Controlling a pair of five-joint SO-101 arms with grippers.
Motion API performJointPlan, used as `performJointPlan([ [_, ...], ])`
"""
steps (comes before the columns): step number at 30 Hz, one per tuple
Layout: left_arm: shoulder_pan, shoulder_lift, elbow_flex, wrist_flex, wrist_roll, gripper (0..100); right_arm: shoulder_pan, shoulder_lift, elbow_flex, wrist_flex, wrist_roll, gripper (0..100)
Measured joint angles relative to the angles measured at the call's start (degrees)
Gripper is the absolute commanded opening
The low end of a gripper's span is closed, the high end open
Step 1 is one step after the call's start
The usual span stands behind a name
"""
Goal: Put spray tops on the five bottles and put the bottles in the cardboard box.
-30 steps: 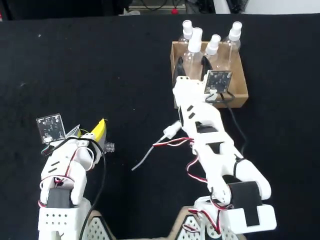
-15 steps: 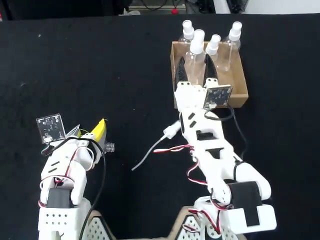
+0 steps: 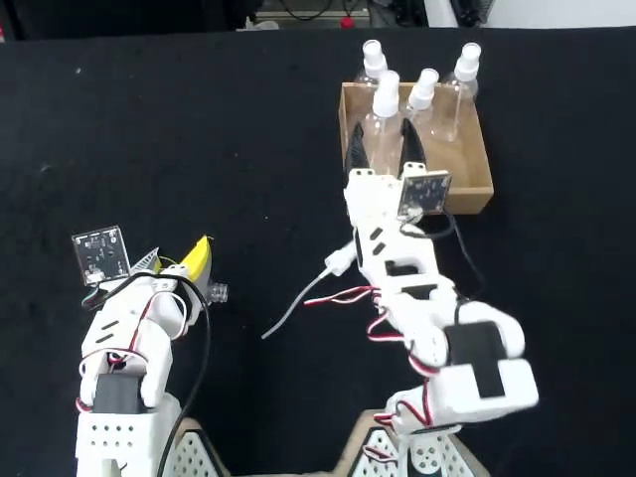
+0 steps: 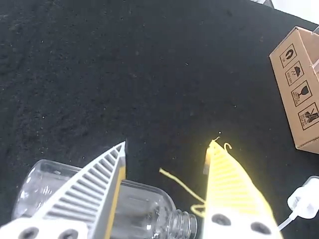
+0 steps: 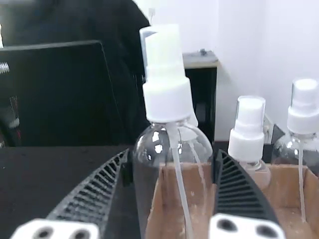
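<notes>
- The right gripper [image 3: 385, 151] has its black fingers [image 3: 356, 154] spread wide, one on each side of the front-left bottle [image 3: 386, 107].
- In the right wrist view these fingers [image 5: 94, 196] stand just beside the clear walls of that bottle [image 5: 167, 149]. Whether they touch it cannot be told.
- The front-left bottle stands upright with a white spray top [image 3: 388, 81] on it. It is in the 7 o'clock corner of the cardboard box [image 3: 469, 199], the corner nearest the right arm.
- Three more capped bottles stand upright in the box. The front-right bottle [image 3: 425, 91] is at 3 o'clock, just beside the front-left one. The back-left bottle [image 3: 373, 58] is at 12 o'clock of it. The back-right bottle [image 3: 465, 65] is in the 1 o'clock corner.
- A loose spray top [image 3: 341, 260] lies on the black table [image 3: 199, 129] at 7 o'clock from the right gripper, close beside the right arm. Its thin tube trails off toward 7 o'clock.
- The left gripper [image 4: 168, 149] is at 8 o'clock on the table, well apart from the box at 1 o'clock. Its white and yellow fingers are set wide, with nothing between their tips.
- A capless bottle [image 4: 144, 209] lies on its side across the roots of those fingers, its threaded neck toward the yellow one.
- In the high view that neck [image 3: 217, 291] pokes out at 4 o'clock of the left gripper [image 3: 184, 266].
</notes>
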Motion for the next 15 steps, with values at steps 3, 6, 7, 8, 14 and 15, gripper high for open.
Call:
performJointPlan([
  [3,0.00,0.00,0.00,0.00,0.00,25,0.00,3.60,-0.09,-3.60,0.00,19.8],
  [6,0.00,0.00,0.00,0.00,0.00,25,0.00,6.51,-0.18,-4.48,0.18,19.8],
  [7,0.00,0.00,0.00,0.00,0.00,25,0.00,7.47,-0.35,-4.57,0.18,19.8],
  [8,0.00,0.00,0.00,0.00,0.00,25,0.00,8.26,-0.88,-4.66,0.18,19.8],
  [14,0.00,0.00,0.00,0.00,0.00,25,0.00,10.11,-2.55,-4.75,0.26,20.1],
  [15,0.00,0.00,0.00,0.00,0.00,25,0.00,10.46,-2.55,-4.75,0.26,20.1],
])
